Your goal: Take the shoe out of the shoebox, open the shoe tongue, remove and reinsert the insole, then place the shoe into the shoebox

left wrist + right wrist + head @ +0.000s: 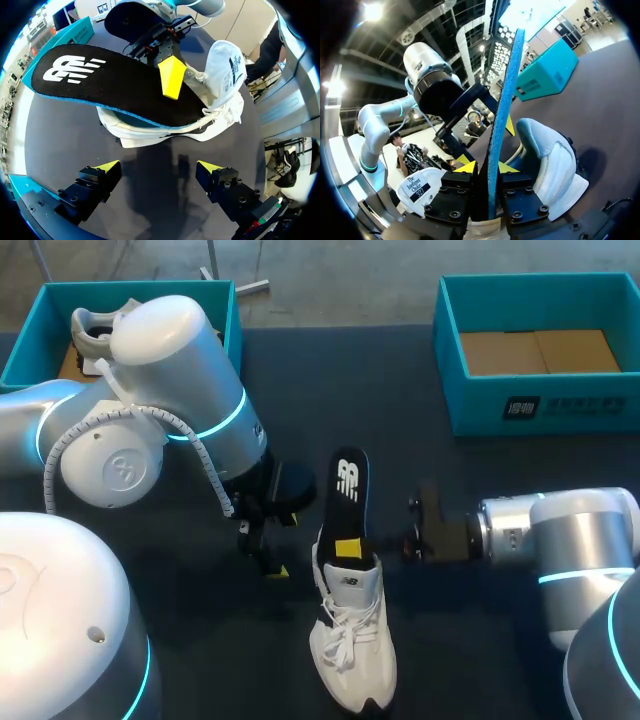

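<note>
Right gripper pinches the black blue-edged insole, one end in the white laced sneaker. The left gripper is spread beside the sneaker, which is unbraced and may lift or tip.

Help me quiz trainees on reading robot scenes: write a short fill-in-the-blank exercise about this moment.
1. The right gripper is shut on the black ____ that sticks out of the shoe.
2. The shoe stands on the dark ____.
3. The left gripper hangs beside the shoe, holding nothing, with its fingers ____.
Missing words: insole; table; open.
</note>
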Tool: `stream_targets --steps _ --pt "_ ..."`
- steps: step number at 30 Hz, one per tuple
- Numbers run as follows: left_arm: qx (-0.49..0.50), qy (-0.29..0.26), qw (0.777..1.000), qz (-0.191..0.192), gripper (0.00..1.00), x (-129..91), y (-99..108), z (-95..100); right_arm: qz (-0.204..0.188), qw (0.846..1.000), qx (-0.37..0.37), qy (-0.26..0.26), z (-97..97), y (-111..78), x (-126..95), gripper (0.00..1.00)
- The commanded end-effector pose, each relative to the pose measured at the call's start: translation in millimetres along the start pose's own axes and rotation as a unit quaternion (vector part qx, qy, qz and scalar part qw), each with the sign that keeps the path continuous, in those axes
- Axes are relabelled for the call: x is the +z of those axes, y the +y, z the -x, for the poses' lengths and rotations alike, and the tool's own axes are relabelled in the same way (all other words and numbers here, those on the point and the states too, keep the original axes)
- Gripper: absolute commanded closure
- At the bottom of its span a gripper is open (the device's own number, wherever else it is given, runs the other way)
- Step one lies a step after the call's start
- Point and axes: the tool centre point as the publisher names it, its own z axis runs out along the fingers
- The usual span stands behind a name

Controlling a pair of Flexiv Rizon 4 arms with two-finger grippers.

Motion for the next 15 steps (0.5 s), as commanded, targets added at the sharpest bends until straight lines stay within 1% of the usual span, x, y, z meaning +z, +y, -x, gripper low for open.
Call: stream_targets --steps 1,6,7,8,9,10,15 --pt "0.0 -0.001 1.0 0.001 0.0 0.1 -0.1 -0.4 0.0 1.0 0.0 0.002 1.8 5.2 -2.5 0.76" --pt "0.0 -0.001 1.0 0.001 0.0 0.1 -0.1 -0.4 0.005 1.0 -0.001 0.003 4.0 9.6 -4.5 0.77" --pt "0.0 -0.001 1.0 0.001 0.0 0.1 -0.1 -0.4 0.005 1.0 -0.001 0.003 4.4 10.3 -4.9 0.79" --pt "0.0 -0.001 1.0 0.001 0.0 0.1 -0.1 -0.4 0.005 1.0 0.0 0.003 4.8 10.9 -5.1 0.82" --pt "0.0 -0.001 1.0 0.001 0.0 0.1 -0.1 -0.4 0.007 1.0 0.001 0.003 5.3 11.4 -5.1 0.87" --pt "0.0 -0.001 1.0 0.001 0.0 0.1 -0.1 -0.4 0.007 1.0 0.004 0.001 6.1 11.6 -4.9 1.0" --pt "0.0 -0.001 1.0 0.001 0.0 0.1 -0.1 -0.4 0.008 1.0 0.017 -0.003 10.2 7.5 -4.3 1.0"
